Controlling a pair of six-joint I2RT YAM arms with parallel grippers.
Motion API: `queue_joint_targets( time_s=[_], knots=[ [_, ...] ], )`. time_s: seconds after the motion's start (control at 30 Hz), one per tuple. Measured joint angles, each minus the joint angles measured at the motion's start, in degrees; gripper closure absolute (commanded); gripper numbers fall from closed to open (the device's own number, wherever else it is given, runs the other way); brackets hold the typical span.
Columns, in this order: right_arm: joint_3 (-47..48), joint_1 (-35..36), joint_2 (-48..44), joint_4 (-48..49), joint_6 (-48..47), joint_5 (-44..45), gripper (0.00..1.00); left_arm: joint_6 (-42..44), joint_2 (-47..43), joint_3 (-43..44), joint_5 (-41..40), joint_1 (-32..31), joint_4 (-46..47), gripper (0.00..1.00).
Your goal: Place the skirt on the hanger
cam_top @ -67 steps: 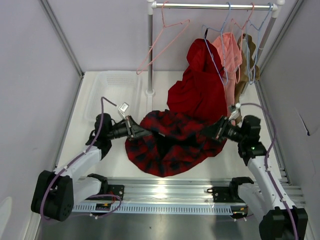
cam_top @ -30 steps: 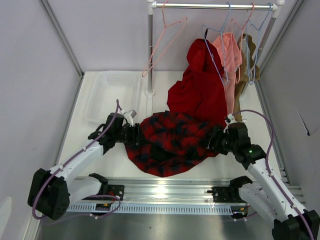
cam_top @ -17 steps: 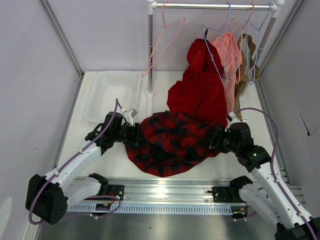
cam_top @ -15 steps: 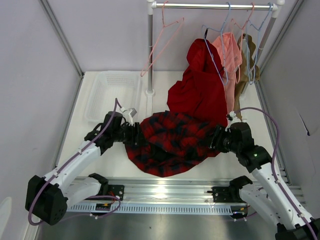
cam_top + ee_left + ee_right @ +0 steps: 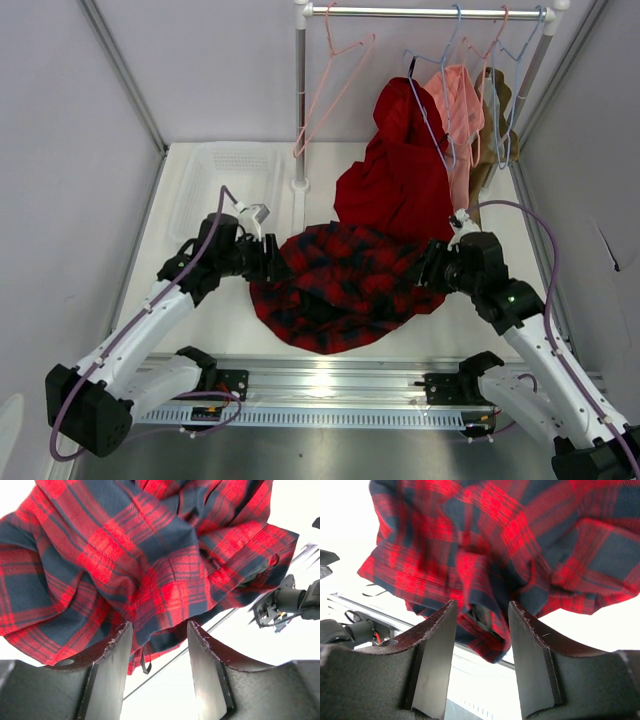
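The red and navy plaid skirt (image 5: 345, 285) lies crumpled on the white table between both arms. My left gripper (image 5: 275, 266) is at its left edge. In the left wrist view that gripper (image 5: 159, 627) is open, and the skirt (image 5: 150, 555) hem with a small dark loop hangs between the fingertips (image 5: 122, 640) without being pinched. My right gripper (image 5: 426, 268) is at the skirt's right edge. It (image 5: 482, 605) is open too, with a fold of skirt (image 5: 485, 545) loose between its fingers. The pink hanger (image 5: 325, 90) hangs empty on the rail.
A plain red garment (image 5: 395, 180) hangs down onto the skirt's far side. A salmon-pink garment (image 5: 455, 100) and light blue hangers (image 5: 432, 110) share the rail (image 5: 420, 13). The rail's pole (image 5: 300, 110) stands behind the skirt. A white basket (image 5: 225, 180) sits at back left.
The right gripper's fingers have spread apart around the skirt's edge. Both wrists have shifted slightly at the skirt's sides. The pink hanger swings a little.
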Motion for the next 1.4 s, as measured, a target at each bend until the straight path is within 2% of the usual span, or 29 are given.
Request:
queue_joint_targets(
  time_s=[0.17, 0.27, 0.5, 0.67, 0.87, 1.1, 1.27, 1.4],
  knots=[
    [3.4, 0.1, 2.3, 1.9, -0.9, -0.9, 0.49, -0.3, -1.8, 3.7, -1.5, -0.1, -0.5, 0.45],
    [4.4, 0.2, 3.3, 2.7, -1.6, -1.0, 0.49, -0.5, -2.9, 9.5, -5.2, -0.2, 0.9, 0.44],
    [6.2, 0.2, 5.0, 4.1, -1.8, -2.3, 0.48, -0.5, -1.8, 20.9, -16.7, -0.4, 13.9, 0.43],
    [10.2, 0.6, 7.1, 6.3, -1.7, -3.6, 0.48, 0.6, 3.9, 23.3, -26.7, -0.5, 22.4, 0.42],
    [16.9, 1.7, 11.4, 9.3, -1.8, -4.2, 0.46, 0.7, 16.9, 29.9, -35.7, -0.6, 24.1, 0.44],
    [29.8, 2.5, 20.3, 15.2, -4.2, -3.7, 0.42, -0.5, 28.2, 38.3, -37.4, -0.6, 23.3, 0.46],
    [38.6, 2.6, 27.7, 21.4, -6.9, -1.8, 0.4, -1.1, 30.6, 39.8, -36.4, -1.2, 23.1, 0.46],
    [49.5, 2.6, 38.6, 26.2, -8.5, -0.9, 0.35, -2.1, 30.8, 39.8, -35.7, -2.4, 23.2, 0.47]
  ],
)
